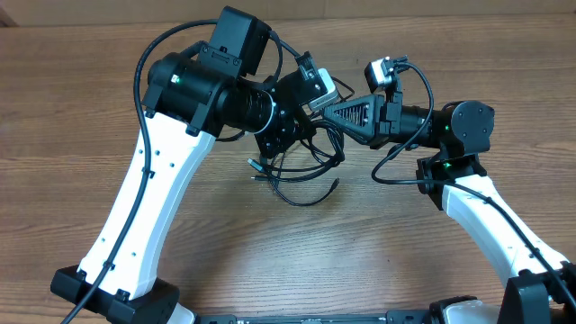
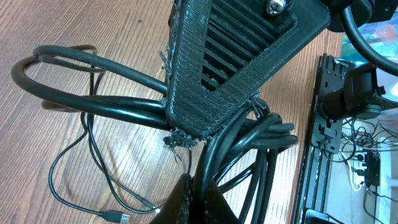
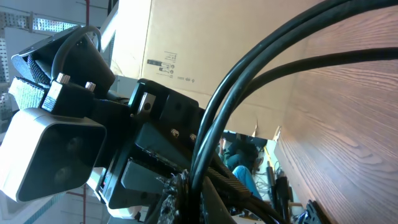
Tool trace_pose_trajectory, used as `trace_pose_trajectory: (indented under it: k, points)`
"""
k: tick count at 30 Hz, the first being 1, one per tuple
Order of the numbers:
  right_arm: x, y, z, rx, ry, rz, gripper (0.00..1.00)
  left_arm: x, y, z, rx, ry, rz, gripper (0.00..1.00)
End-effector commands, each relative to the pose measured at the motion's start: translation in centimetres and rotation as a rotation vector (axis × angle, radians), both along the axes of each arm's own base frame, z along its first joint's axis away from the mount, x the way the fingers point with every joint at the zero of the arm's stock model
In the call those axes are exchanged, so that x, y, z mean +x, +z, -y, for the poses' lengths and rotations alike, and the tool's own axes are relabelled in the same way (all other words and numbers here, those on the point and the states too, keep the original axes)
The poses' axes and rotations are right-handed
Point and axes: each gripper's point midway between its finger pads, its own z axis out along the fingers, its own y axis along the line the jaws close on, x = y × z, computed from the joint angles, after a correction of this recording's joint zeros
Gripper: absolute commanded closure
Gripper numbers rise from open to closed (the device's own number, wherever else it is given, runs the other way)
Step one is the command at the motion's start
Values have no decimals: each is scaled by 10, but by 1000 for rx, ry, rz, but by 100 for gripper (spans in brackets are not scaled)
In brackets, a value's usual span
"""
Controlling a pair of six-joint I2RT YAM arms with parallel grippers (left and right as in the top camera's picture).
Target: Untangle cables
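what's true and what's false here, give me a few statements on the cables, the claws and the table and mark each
1. The thin black flexible cables lie partly on a brown wood-grain table. True.
2. The black left claw and the black ribbed right claw are both wide open. False: both are shut on the cables.
3. A small metal-tipped plug lies free on the wood. True.
4. The cables are laid out in separate straight lines. False: they loop over one another in one bundle.
5. The two claws are at opposite ends of the table. False: they meet close together at the bundle.
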Motion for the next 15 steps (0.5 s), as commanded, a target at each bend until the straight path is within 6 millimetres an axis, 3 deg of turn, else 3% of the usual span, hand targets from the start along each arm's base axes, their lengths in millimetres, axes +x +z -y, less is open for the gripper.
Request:
trace_pose_trajectory:
  k: [1,2,6,10,15]
  points:
    - [1,9,1,9,-11,30,95,-4,3,6,-28,-27,-5,96]
    - [1,9,1,9,-11,31,89,-4,3,6,-28,-27,-6,96]
    - [1,9,1,-1,-20,98,44,-5,3,6,-28,-10,-25,96]
    - [1,8,1,-11,-31,162,37,-5,3,5,-29,2,-37,96]
    - [1,8,1,-37,-54,346,17,0,0,-2,-15,56,-61,96]
